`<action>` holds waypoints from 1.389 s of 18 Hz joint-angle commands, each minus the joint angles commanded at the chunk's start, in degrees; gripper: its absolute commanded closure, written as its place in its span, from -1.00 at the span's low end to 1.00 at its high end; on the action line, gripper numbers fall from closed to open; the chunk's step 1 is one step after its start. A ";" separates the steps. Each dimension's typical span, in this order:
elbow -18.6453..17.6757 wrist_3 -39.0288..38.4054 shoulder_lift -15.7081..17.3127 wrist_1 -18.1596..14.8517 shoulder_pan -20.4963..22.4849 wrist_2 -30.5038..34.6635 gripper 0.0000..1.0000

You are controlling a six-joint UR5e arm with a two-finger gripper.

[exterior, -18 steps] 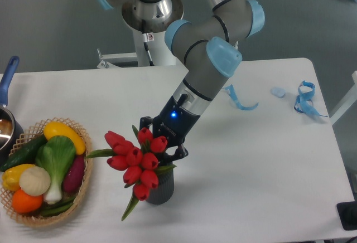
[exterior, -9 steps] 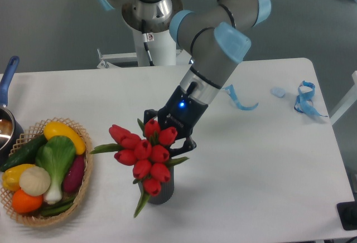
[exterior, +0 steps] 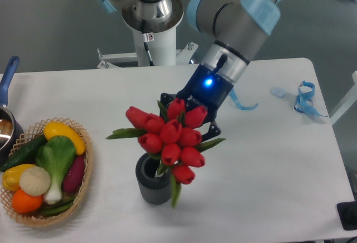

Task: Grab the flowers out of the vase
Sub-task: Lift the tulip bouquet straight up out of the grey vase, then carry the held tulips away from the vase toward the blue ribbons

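Observation:
The flowers (exterior: 169, 137), a bunch of red tulips with green leaves, hang in the air over the table's middle, tilted toward the camera. My gripper (exterior: 187, 117) is shut on the bunch from behind; the blooms hide its fingertips and the stems. The vase (exterior: 152, 180), a small dark grey ribbed cylinder, stands upright just below and left of the bunch. Its round mouth now shows open, with a leaf tip and a bloom hanging in front of its right rim.
A wicker basket (exterior: 83, 184) of colourful vegetables sits at the left front. A blue-handled pot (exterior: 8, 117) stands at the far left edge. Blue ribbon scraps (exterior: 304, 98) lie at the back right. The robot's base (exterior: 152, 37) rises behind the table.
The gripper has risen and moved right with the tulips, drawing them up from the vase. The vase's mouth, hidden before, is now mostly uncovered. The vase stayed upright.

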 joint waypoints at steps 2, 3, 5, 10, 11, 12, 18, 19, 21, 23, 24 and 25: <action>0.09 -0.79 0.00 -0.09 0.00 0.00 0.49; 0.09 -0.88 0.09 -0.09 0.00 -0.09 0.48; -0.08 -0.88 0.70 -0.44 0.00 0.00 0.48; -2.10 -0.80 2.11 -0.44 -0.35 0.52 0.49; -2.98 -0.62 2.54 -0.44 -0.35 0.53 0.49; -3.33 -0.62 2.98 -0.44 -0.26 0.44 0.49; -6.68 -1.32 6.85 -1.40 0.00 0.53 0.49; -6.68 -1.76 7.29 -1.93 -0.09 0.53 0.49; -6.59 -2.03 7.56 -2.37 0.09 0.53 0.49; -5.45 -2.64 7.56 -2.37 0.79 0.88 0.49; -4.49 -3.08 7.47 -2.37 1.40 1.05 0.49; -3.35 -3.17 7.38 -2.29 2.36 1.05 0.49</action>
